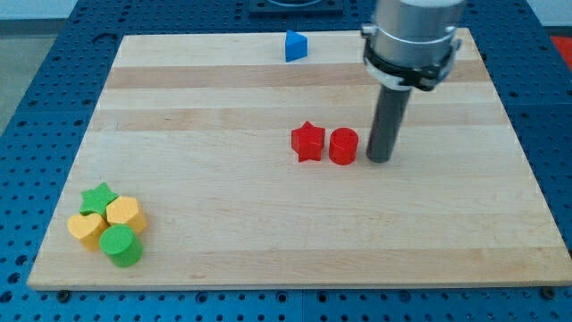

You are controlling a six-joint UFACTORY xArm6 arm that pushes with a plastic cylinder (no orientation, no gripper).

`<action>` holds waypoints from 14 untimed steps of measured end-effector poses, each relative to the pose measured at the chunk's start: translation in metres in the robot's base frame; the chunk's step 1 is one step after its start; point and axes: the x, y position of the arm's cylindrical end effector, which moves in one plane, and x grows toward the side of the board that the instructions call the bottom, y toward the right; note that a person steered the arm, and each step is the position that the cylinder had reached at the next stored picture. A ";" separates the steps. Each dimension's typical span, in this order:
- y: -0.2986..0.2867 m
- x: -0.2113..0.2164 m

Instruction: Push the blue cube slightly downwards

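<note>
The blue cube [295, 46] sits near the top edge of the wooden board [223, 224], a little left of the board's middle. My tip [379, 158] rests on the board right of centre, well below and to the right of the blue cube. The tip stands just right of a red cylinder [343, 146], with a small gap between them. A red star [307, 141] sits just left of the cylinder, with a small gap between them.
At the bottom left corner a tight cluster holds a green star [98, 197], a yellow hexagon [126, 213], a yellow heart [87, 229] and a green cylinder [121, 245]. The arm's grey body [413, 36] hangs over the top right of the board.
</note>
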 end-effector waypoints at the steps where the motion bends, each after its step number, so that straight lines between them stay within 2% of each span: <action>1: -0.052 -0.002; 2: -0.068 -0.002; 3: -0.028 -0.012; 4: 0.039 -0.050; 6: 0.144 -0.155; 7: 0.164 -0.214; 8: 0.139 -0.259; 9: 0.073 -0.243; 10: 0.036 -0.192; 11: 0.025 -0.186; 13: 0.030 -0.263; 14: 0.067 -0.256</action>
